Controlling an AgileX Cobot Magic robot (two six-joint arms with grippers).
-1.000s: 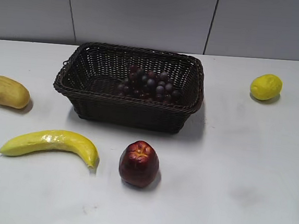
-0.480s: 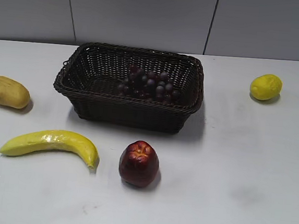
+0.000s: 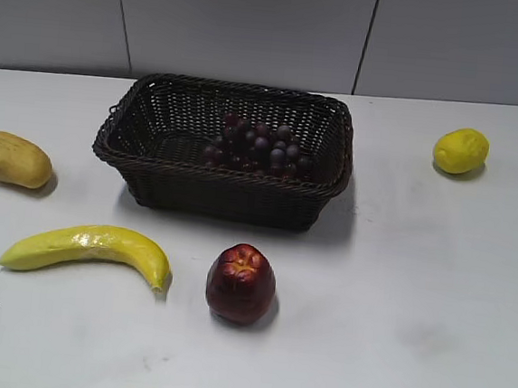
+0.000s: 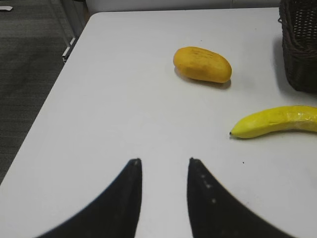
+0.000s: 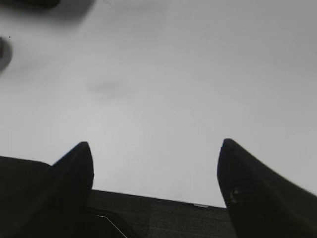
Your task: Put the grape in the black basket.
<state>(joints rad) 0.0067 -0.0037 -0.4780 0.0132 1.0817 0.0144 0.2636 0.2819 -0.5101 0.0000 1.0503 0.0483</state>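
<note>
Exterior view: the grape lies inside the black basket, toward its 3 o'clock half, on the white desk; neither hand shows here. An apple sits at 6 o'clock of the basket, a banana at 8.

Left wrist view: the left hand hangs over bare desk, fingers slightly apart, empty; the basket's corner is at 2 o'clock, the grape hidden.

Right wrist view: the right hand is spread wide, empty, with no grape in sight.
</note>
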